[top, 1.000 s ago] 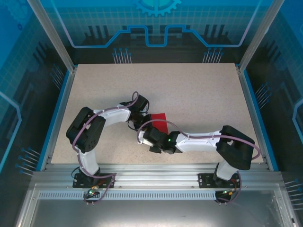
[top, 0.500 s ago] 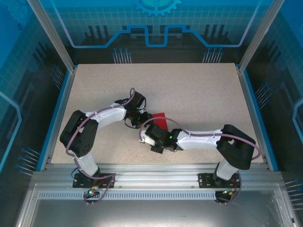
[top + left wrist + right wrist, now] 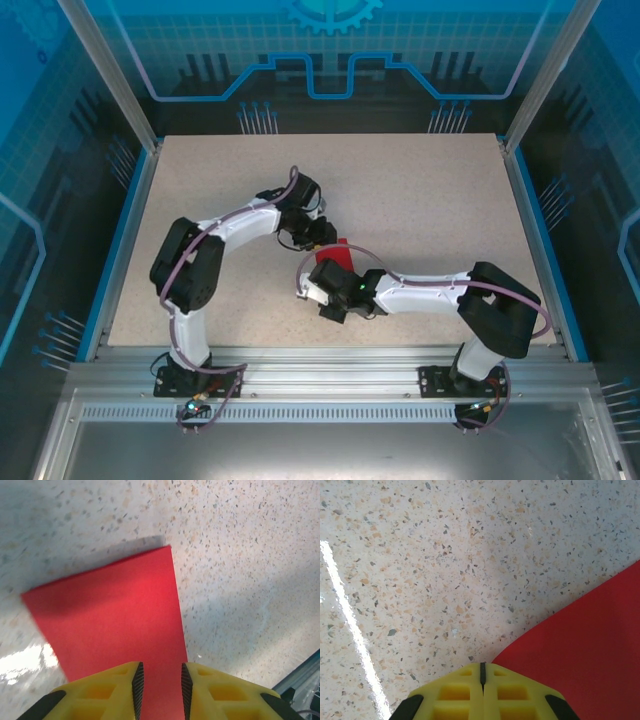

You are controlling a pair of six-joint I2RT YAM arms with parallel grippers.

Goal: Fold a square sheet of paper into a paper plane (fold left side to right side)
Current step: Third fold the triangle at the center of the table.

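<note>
The left gripper (image 3: 160, 682) hangs over one end of the square sheet of paper (image 3: 115, 615), its yellow fingers (image 3: 107, 690) parted by a narrow slot through which red shows. The sheet, seen here as a red rectangle, is bent, partly raised off the speckled table (image 3: 420, 200) near its middle, between the two wrists. The right gripper (image 3: 481, 672) is clenched on the sheet's edge.

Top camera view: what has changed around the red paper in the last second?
The left arm raised its wrist higher over the thin bright red sheet of paper, moving toward the far side of the table. The right arm barely moved, its jaws shut at the sheet's edge; the sheet stayed put.
</note>
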